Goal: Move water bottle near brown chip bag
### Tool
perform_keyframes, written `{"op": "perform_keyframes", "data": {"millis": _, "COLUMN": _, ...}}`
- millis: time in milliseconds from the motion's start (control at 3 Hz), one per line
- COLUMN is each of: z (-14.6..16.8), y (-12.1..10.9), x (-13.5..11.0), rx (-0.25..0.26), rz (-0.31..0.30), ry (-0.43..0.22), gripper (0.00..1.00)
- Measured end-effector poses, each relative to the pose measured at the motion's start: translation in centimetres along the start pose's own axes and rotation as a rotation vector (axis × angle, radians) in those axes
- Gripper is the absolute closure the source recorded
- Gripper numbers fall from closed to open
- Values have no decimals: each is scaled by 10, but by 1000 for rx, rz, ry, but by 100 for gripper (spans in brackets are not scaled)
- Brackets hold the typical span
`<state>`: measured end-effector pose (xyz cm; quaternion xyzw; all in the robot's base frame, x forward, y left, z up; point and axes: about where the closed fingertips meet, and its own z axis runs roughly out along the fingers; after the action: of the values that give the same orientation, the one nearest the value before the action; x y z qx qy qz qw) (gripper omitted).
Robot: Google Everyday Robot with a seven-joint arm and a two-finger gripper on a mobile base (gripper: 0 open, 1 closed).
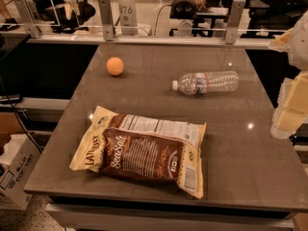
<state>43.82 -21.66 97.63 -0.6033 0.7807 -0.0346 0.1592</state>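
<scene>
Hovering end effector (pixel 292 104) right of bottle (pixel 207 83)

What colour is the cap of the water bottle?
White cap on the water bottle, camera view; the gripper is at the right edge.

Clear water bottle (pixel 206 83) lying sideways on the tabletop (pixel 240 143), cap (pixel 175 85) pointing left, brown chip bag (pixel 142 149) lying flat nearer the front, pincer (pixel 291 107) hovering at right edge
</scene>
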Motion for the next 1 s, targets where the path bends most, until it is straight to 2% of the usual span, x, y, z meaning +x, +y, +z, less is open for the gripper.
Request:
{"op": "perform_keyframes", "data": {"millis": 333, "z": 5, "y": -10, "x": -3, "rx": 3, "rz": -8, "ry": -3, "gripper": 0}}
{"op": "perform_keyframes", "data": {"millis": 1000, "z": 36, "y": -54, "x": -3, "rx": -26, "rz": -11, "ry": -47, "gripper": 0}}
